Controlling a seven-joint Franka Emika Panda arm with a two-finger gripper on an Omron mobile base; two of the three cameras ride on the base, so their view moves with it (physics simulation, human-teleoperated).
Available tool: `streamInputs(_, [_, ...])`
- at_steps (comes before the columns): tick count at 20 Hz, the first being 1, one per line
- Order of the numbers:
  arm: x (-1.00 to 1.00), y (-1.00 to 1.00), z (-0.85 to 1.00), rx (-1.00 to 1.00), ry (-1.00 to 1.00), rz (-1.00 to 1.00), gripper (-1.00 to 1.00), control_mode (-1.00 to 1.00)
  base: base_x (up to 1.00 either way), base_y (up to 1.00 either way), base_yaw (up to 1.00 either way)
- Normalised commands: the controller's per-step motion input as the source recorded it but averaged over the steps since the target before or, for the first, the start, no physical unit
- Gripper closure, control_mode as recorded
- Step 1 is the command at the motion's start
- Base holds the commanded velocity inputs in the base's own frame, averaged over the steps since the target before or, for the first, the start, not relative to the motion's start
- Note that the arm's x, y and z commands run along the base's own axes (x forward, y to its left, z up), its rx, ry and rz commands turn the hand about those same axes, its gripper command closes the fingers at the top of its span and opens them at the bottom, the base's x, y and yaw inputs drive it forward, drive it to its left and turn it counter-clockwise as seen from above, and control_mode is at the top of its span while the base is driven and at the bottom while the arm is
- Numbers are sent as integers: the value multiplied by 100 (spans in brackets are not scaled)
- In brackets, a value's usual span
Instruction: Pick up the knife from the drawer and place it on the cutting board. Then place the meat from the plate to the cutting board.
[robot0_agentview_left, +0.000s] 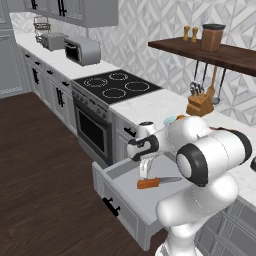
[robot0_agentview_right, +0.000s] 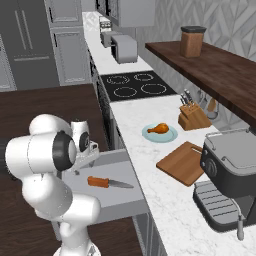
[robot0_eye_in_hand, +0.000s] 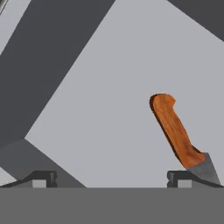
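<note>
The table (robot0_agentview_right: 150, 125) carries the cutting board (robot0_agentview_right: 182, 162) and, just beyond it, the plate (robot0_agentview_right: 172, 134) with the meat (robot0_agentview_right: 159, 128) on it. Below its edge the drawer (robot0_agentview_right: 115, 202) stands pulled out, and the knife (robot0_agentview_right: 107, 182) lies flat on its floor, untouched. The gripper (robot0_eye_in_hand: 111, 179) hangs over the drawer with jaws spread wide and empty. In the hand view the knife sits off to one side, its blade end beside one fingertip, its long axis slanting away, so the jaws probably need to shift sideways over the handle before closing.
</note>
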Motion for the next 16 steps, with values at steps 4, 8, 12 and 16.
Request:
streamInputs(4, [5, -6, -48, 0, -7, 6, -100, -100, 0, 0, 0])
streamInputs(8, [18, -7, -34, 0, 1, 3, -100, -100, 0, 0, 0])
streamInputs(12, [23, -16, -17, 0, 1, 0, -100, -100, 0, 0, 0])
streamInputs(16, [23, -10, -19, 0, 0, 0, -100, -100, 0, 0, 0])
